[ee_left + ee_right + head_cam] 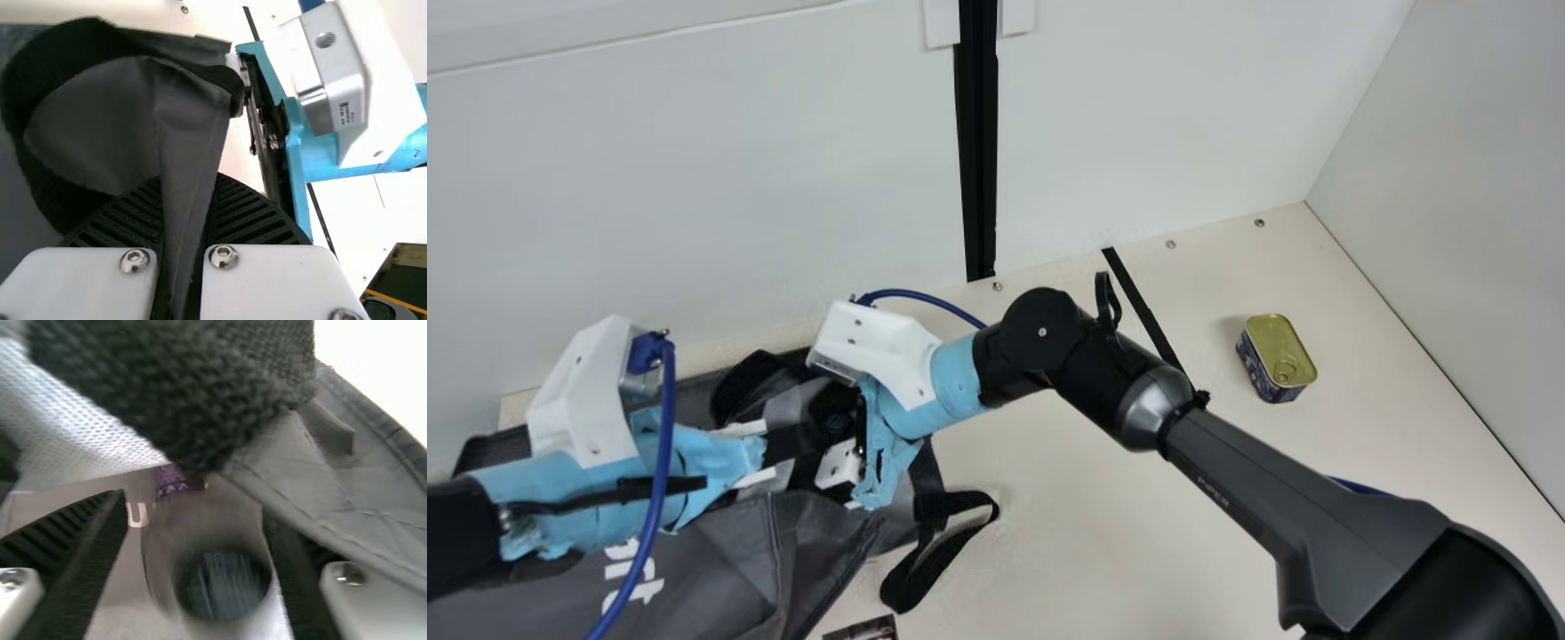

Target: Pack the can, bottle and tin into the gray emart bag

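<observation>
The gray bag lies at the main view's lower left. My left gripper is at its mouth; in the left wrist view the left gripper is shut on a fold of gray bag fabric. My right gripper points into the bag, its fingertips hidden there in the main view. In the right wrist view the right gripper stands open around a blurred round-ended item; whether this is the can or the bottle I cannot tell. The tin stands on the table at the right.
A black strap loop sticks out on the bag's right side. A dark printed item is cut off at the bottom edge. My right forearm crosses between bag and tin. Pale walls border the table. A dark open box shows in the left wrist view.
</observation>
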